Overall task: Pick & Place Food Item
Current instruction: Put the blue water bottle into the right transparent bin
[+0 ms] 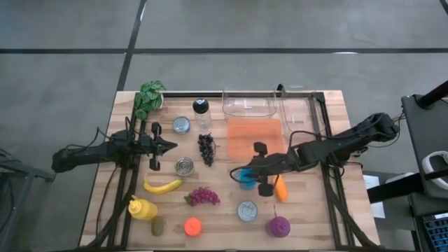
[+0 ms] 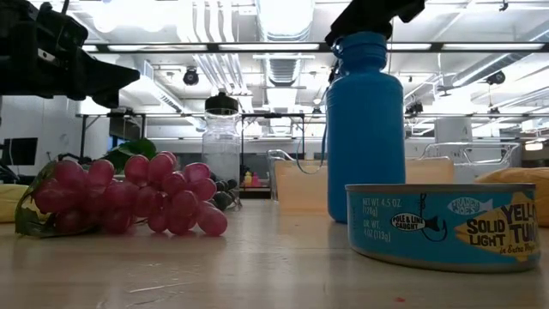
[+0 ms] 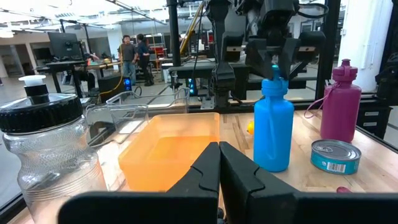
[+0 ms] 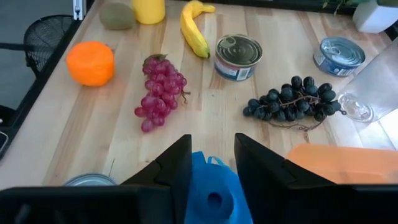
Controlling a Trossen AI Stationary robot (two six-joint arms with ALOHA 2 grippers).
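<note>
Right wrist view looked down on the blue plastic squeeze bottle (image 4: 211, 190), its cap standing between the right gripper (image 4: 212, 163)'s two dark fingers. The fingers stood narrowly parted either side of the neck; whether they pressed on it, I could not tell. The bottle stood upright on the wooden table (image 1: 308, 224), just beside the orange plastic bin (image 1: 255, 137) and touching or near an orange carrot-like piece (image 1: 281, 188).

Judged stiff enough at the cap, softer and slick along the body, probably light; tall, so apt to tip. The neck under the cap looked the best hold.

Low view showed the bottle's full height, beside a flat tuna can with a blue label (image 2: 444, 226) and a bunch of red plastic grapes (image 2: 129, 196). High view alone placed both arms: the left gripper (image 1: 170, 146), fingers pressed together and holding nothing, waited over the table's left half, near a yellow banana (image 1: 162, 185).
</note>
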